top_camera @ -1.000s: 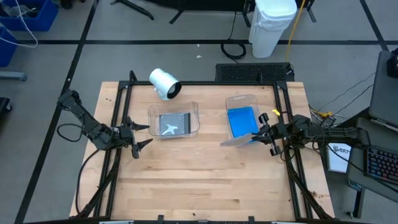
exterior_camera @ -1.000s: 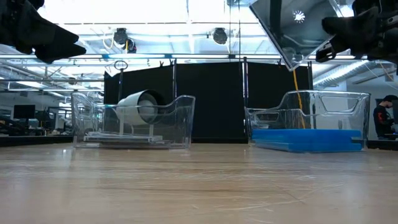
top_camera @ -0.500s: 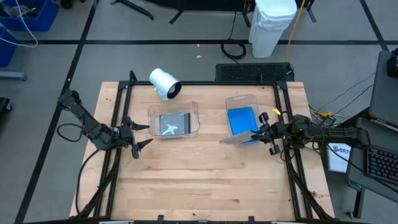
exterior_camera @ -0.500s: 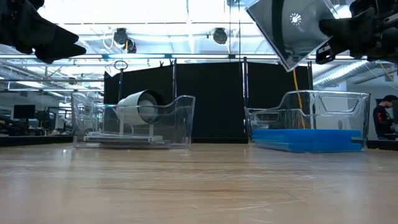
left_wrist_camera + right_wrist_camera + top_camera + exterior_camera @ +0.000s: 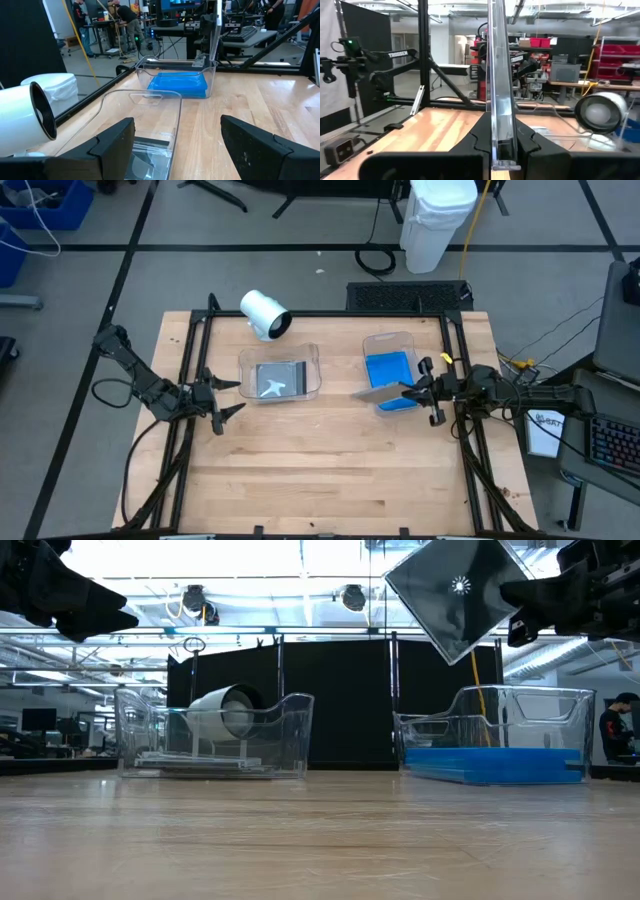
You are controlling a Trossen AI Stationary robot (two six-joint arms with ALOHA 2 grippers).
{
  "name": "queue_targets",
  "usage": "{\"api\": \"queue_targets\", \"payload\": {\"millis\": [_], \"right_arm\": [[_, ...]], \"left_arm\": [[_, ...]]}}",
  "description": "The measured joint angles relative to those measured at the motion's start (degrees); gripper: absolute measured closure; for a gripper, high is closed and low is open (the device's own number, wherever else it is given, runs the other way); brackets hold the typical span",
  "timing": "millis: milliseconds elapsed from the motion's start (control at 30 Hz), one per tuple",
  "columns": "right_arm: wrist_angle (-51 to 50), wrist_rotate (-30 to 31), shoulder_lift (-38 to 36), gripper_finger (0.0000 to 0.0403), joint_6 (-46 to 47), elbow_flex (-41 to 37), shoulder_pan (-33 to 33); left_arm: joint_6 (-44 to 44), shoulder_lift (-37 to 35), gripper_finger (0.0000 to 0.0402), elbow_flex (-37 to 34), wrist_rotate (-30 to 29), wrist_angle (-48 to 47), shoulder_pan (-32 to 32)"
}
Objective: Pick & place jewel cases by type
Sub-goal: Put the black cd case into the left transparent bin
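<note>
Left claw waits at the left edge of the wooden surface, clear of the trays. Its fingers are spread wide and hold nothing. From the left wrist view the two dark fingers frame the near tray, so the arm appears parked facing its work.

White cylinder lies on its side just behind the left tray, matte and ribbed at its open end.

Left tray: clear moulded plastic, rounded walls, a notch in the rim. It holds the dark grey/clear jewel cases, stacked flat, with an irregular white shape showing through the top lid. In the low view the stack reads as thin layered panes on the tray floor.

Held case: a dark grey/clear jewel case, thin and square, glossy enough to carry a light reflection in the low view. It is lifted well above the surface, tilted on one corner, near the right tray's near left side. The right claw is pinched tight on one edge, so the flat face hangs free. Judgement: this case belongs with the grey stack in the left tray.

Right tray: same clear plastic. It holds the blue jewel cases, opaque, bright, lying flat.
</note>
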Motion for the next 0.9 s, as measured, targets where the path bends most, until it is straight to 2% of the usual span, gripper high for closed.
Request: {"api": "queue_targets", "payload": {"millis": [267, 667, 900], "right_arm": [[1.4, 9.9, 0.0, 0.0387, -1.4, 0.0, 0.0], [2.3, 11.6, 1.6, 0.0387, -6.4, 0.0, 0.0], [15.2, 11.5, 7.6, 0.0387, -7.0, 0.0, 0.0]], "left_arm": [[0.0, 0.0, 0.0105, 0.0, 0.0, 0.0, 0.0], [0.0, 0.0, 0.0105, 0.0, 0.0, 0.0, 0.0], [0.0, 0.0, 0.0105, 0.0, 0.0, 0.0, 0.0]]}}
